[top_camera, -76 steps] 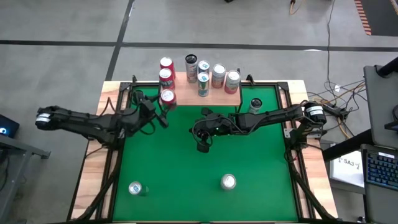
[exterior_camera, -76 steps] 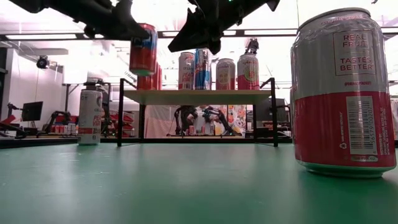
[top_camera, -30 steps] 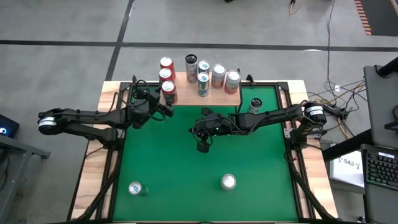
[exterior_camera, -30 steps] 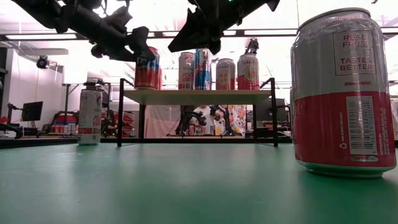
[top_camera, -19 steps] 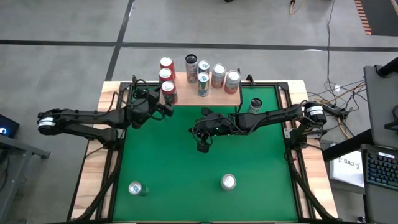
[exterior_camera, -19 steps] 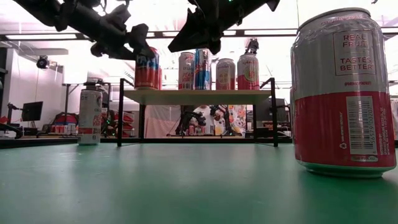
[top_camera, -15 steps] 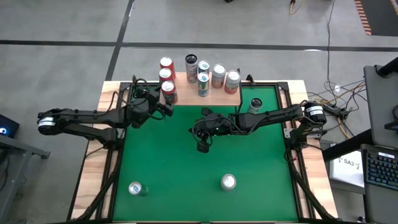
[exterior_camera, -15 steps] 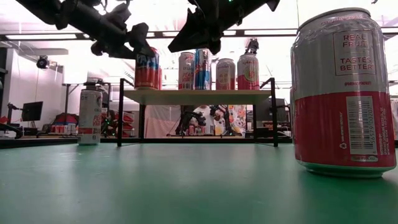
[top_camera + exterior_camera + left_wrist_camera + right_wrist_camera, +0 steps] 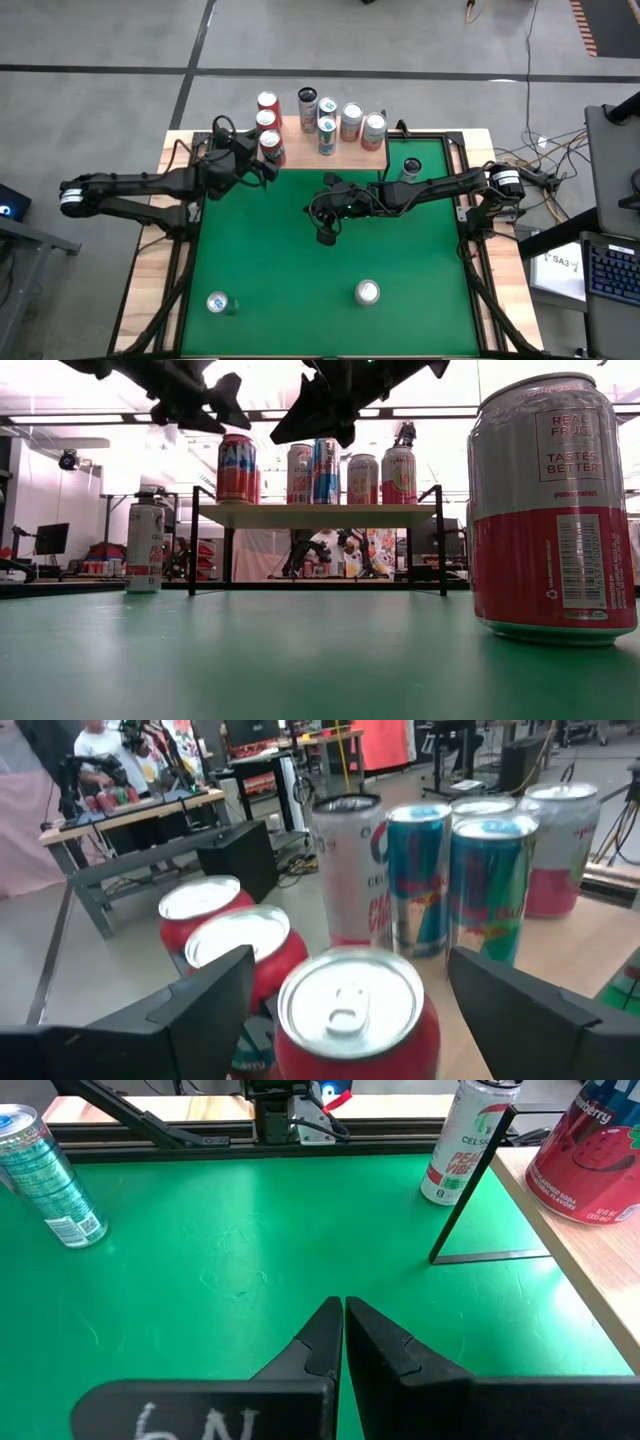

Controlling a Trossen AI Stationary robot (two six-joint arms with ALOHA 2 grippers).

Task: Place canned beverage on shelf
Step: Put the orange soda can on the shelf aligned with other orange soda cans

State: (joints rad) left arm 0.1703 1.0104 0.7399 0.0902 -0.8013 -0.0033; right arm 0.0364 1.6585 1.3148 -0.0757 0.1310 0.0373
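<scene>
The red can (image 9: 271,147) stands upright on the near left corner of the shelf (image 9: 350,152), just in front of two other red cans, and nothing grips it. The left gripper (image 9: 252,166) hangs just above and beside it with its fingers wide apart; in the left wrist view the can's silver lid (image 9: 350,1000) sits between and below the two dark fingers (image 9: 200,995). The step in hand looks like the release and retreat. To do it well, lift straight up until the fingers clear the rim, then draw back away from the shelf, so neither finger clips the can or its neighbours. The right gripper (image 9: 326,235) waits over mid-table, fingers pressed together
</scene>
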